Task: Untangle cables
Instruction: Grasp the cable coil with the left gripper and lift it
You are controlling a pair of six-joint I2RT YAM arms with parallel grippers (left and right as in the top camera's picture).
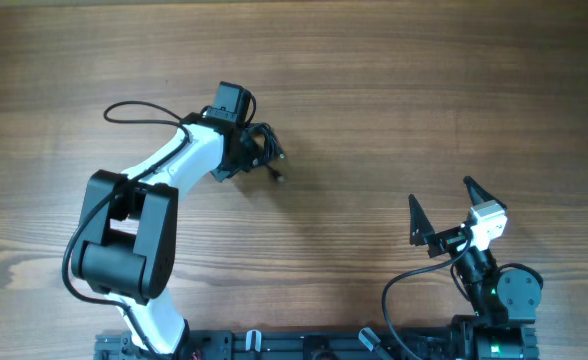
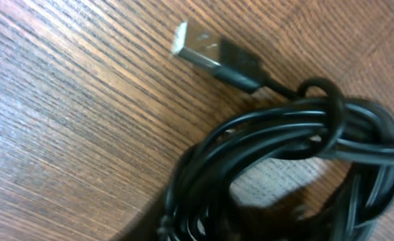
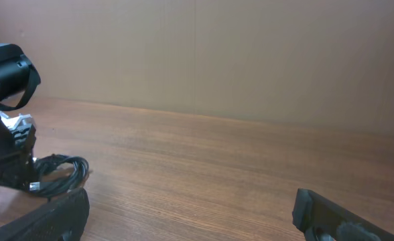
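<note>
The cables (image 1: 265, 139) lie bunched in a small black knot left of the table's middle, with one plug end (image 1: 277, 177) trailing toward the front. My left gripper (image 1: 251, 153) sits right on the knot's left side, shut on the cables. In the left wrist view the tangled cables (image 2: 284, 144) fill the lower right and run down into the jaws, which are hidden in dark blur. A silver USB plug (image 2: 195, 48) rests flat on the wood. My right gripper (image 1: 440, 193) stands open far to the right over bare wood. From its wrist view the cables (image 3: 59, 174) show at far left.
The left arm's thick black cable (image 1: 134, 108) loops out over the table behind the arm. The left arm's black base joint (image 1: 124, 250) stands at the front left. A mounting rail (image 1: 274, 345) runs along the front edge. A brown wall (image 3: 250, 53) backs the table.
</note>
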